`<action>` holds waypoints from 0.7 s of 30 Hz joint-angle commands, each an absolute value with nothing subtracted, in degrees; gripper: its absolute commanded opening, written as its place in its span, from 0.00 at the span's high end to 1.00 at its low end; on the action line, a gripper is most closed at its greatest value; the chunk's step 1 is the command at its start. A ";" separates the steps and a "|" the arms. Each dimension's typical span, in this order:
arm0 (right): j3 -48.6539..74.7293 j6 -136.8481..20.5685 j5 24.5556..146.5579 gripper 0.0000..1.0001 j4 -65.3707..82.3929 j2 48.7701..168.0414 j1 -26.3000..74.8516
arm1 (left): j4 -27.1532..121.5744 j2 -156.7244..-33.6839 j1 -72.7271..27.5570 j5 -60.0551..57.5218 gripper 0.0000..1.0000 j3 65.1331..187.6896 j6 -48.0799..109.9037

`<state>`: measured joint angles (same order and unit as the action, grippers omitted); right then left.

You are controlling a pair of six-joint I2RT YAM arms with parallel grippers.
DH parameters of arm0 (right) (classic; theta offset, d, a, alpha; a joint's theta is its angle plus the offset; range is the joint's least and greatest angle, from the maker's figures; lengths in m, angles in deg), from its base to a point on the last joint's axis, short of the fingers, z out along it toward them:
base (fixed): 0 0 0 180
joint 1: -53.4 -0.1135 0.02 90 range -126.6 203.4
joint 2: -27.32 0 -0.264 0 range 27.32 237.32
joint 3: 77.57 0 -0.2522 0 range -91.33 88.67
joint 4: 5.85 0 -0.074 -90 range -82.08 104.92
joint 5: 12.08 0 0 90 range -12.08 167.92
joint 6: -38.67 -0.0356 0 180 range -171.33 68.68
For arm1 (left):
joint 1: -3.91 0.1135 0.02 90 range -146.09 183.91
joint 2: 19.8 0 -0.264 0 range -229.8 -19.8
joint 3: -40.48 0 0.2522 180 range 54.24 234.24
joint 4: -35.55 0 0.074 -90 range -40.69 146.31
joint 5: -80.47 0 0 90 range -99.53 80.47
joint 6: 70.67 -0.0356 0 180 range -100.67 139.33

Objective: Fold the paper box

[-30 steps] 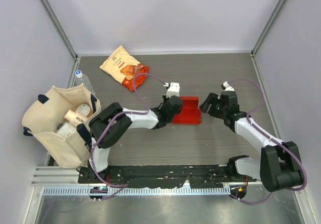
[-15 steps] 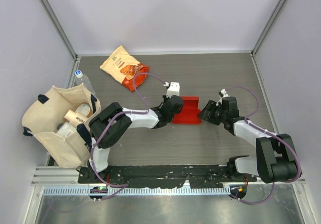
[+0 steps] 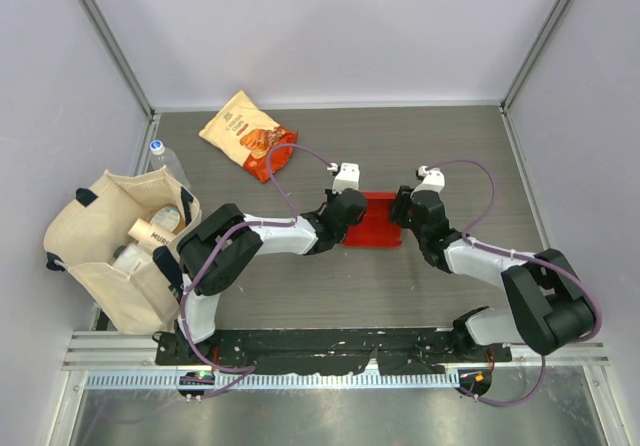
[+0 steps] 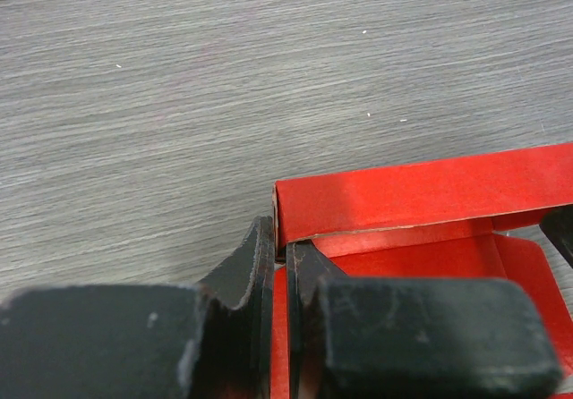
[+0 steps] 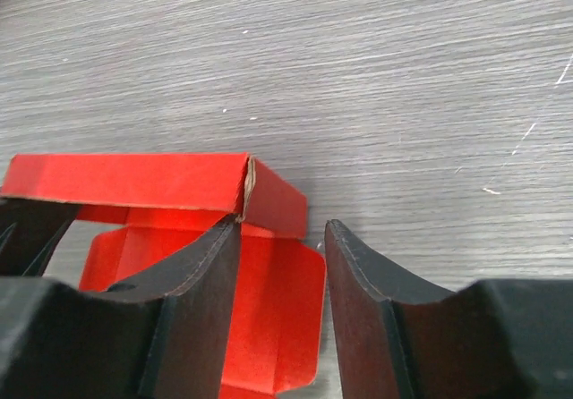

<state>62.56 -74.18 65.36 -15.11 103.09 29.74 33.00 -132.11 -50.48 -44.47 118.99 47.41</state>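
The red paper box (image 3: 374, 219) lies on the dark wood-grain table (image 3: 440, 146) between the two arms, its far wall raised. My left gripper (image 3: 347, 210) is shut on the box's left side wall (image 4: 279, 327), whose red card shows as a thin strip between the black fingers (image 4: 255, 274). My right gripper (image 3: 404, 213) stands open at the box's right end. Its jaws straddle the right flap (image 5: 277, 309), one inside the box and one outside over the table. The raised far wall (image 5: 134, 182) and its corner sit just beyond the fingertips.
An orange-and-cream snack bag (image 3: 247, 134) lies at the back left. A cream tote bag (image 3: 120, 246) with items inside stands at the left, a clear bottle (image 3: 163, 161) behind it. Grey walls enclose the table.
The right gripper has shifted and turned slightly at the box's right end, and its jaws have narrowed around the right flap. The left gripper has stayed shut on the box.
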 commanded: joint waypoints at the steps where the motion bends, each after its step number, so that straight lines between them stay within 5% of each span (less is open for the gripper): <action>1: 59.32 -70.84 53.32 0.54 -20.91 107.29 27.48 | 36.57 -132.47 -50.93 -43.10 1.00 119.72 47.46; 12: 52.99 -68.38 38.64 0.74 -21.79 117.84 20.36 | 36.92 -132.65 -50.93 -43.28 1.00 120.34 47.11; 13: 51.42 -69.25 36.71 0.78 -21.10 118.90 20.09 | 36.92 -132.65 -50.93 -43.36 1.00 120.34 47.02; 14: 50.45 -69.86 33.30 0.97 -18.48 119.78 19.48 | 37.01 -132.56 -50.93 -43.63 1.00 120.34 47.02; 15: 49.13 -71.09 29.79 0.99 -15.93 121.87 19.13 | 37.10 -132.56 -50.93 -43.72 1.00 120.34 47.02; 21: 45.69 -78.21 21.84 0.99 -8.35 126.64 16.05 | 37.27 -132.91 -51.02 -44.16 1.00 120.77 47.63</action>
